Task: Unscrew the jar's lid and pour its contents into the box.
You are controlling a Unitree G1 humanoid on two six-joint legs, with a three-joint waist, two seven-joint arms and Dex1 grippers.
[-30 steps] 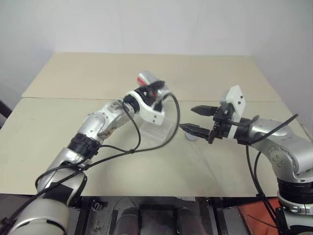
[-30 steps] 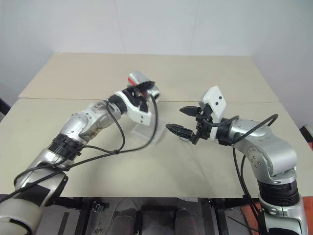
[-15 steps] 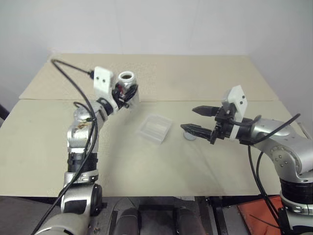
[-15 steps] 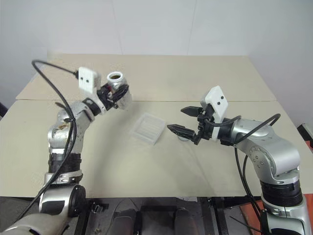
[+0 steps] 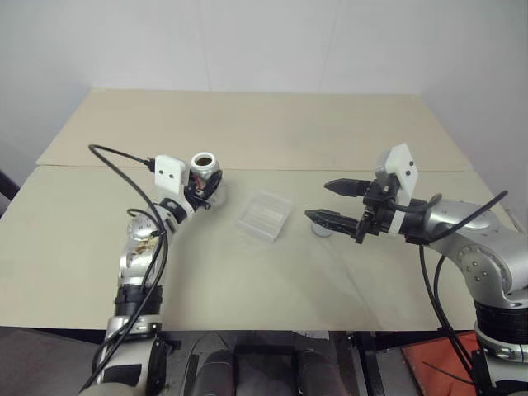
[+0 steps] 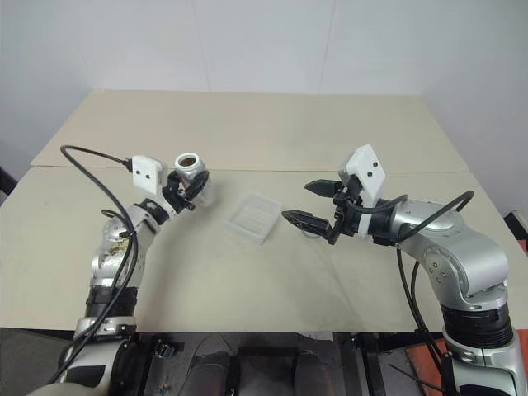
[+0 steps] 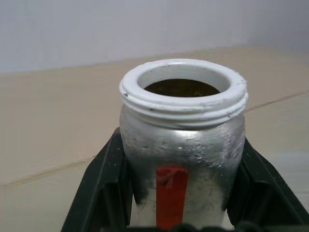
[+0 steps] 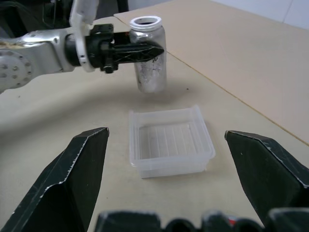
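Two grippers are in play: on the left, my left gripper (image 5: 200,188) is clamped on the jar (image 5: 204,173), which stands upright with its lid off and its open mouth facing up, held above the table (image 5: 264,124) and to the left of the box (image 5: 264,216). The box sits flat on the table between my arms. Farther right, my right gripper (image 5: 332,202) hovers with its fingers spread wide and holding nothing, and the lid (image 5: 320,229) lies on the table just below its lower finger.
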